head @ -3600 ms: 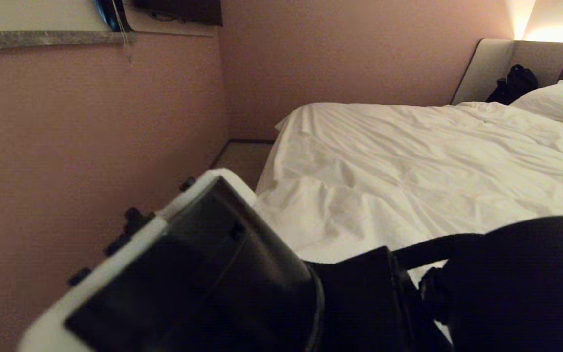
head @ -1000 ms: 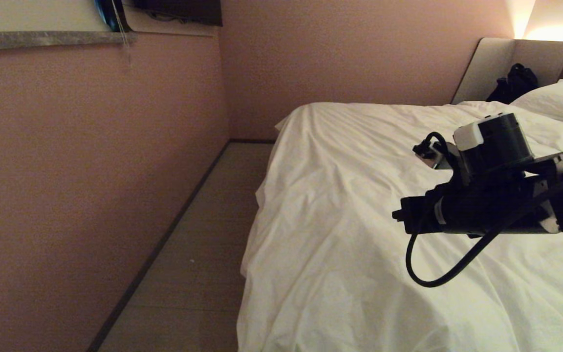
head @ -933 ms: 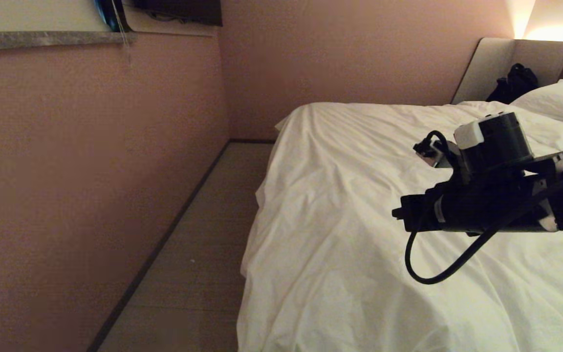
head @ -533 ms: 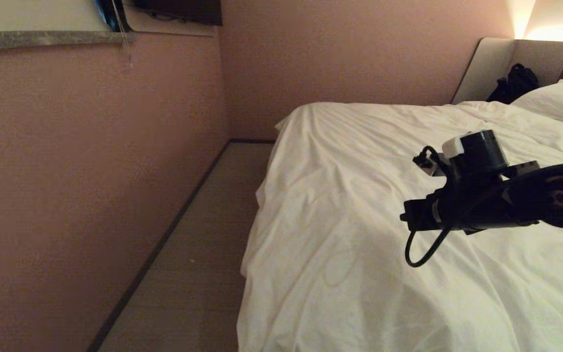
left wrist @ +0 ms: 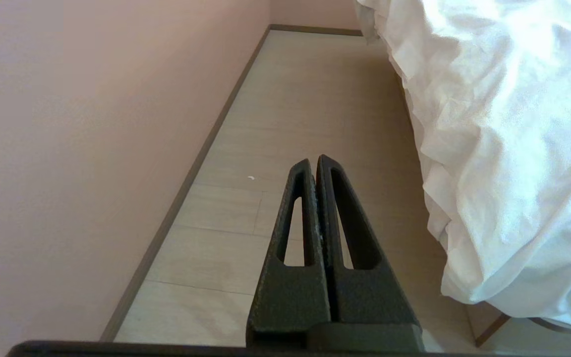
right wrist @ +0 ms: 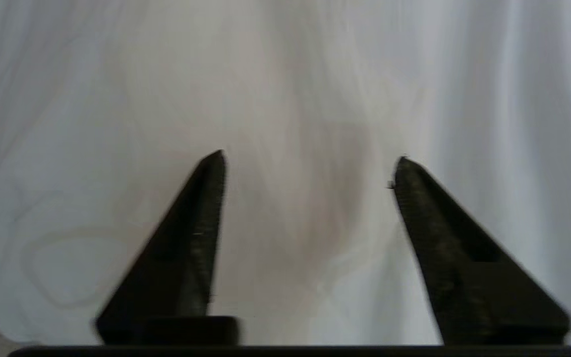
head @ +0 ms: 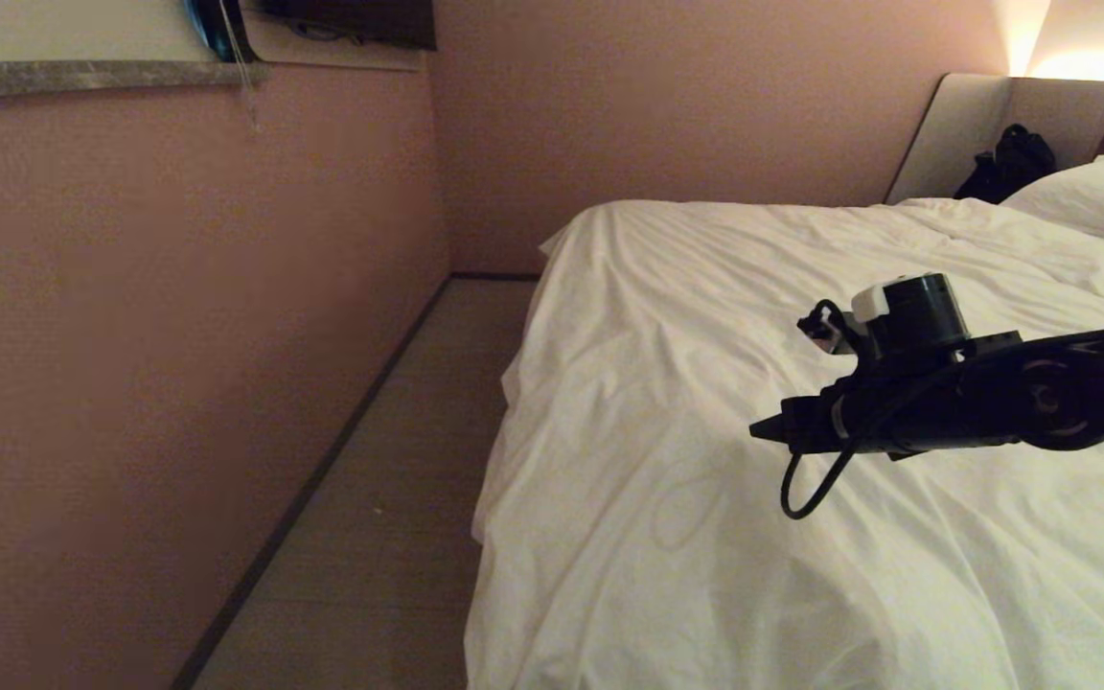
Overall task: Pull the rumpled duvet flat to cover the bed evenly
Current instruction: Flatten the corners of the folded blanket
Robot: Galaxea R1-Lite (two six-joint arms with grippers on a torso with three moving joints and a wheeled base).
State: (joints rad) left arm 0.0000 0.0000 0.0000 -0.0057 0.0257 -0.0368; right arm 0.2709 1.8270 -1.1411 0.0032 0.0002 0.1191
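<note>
your right gripper (right wrist: 308,168) hangs with jaws spread, empty, over the duvet (head: 705,402) draped across the bed (head: 954,125); you're between pulls, so lower and pinch a fold next.

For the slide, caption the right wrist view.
Open right gripper poised over the wrinkled white duvet, holding nothing.
</note>
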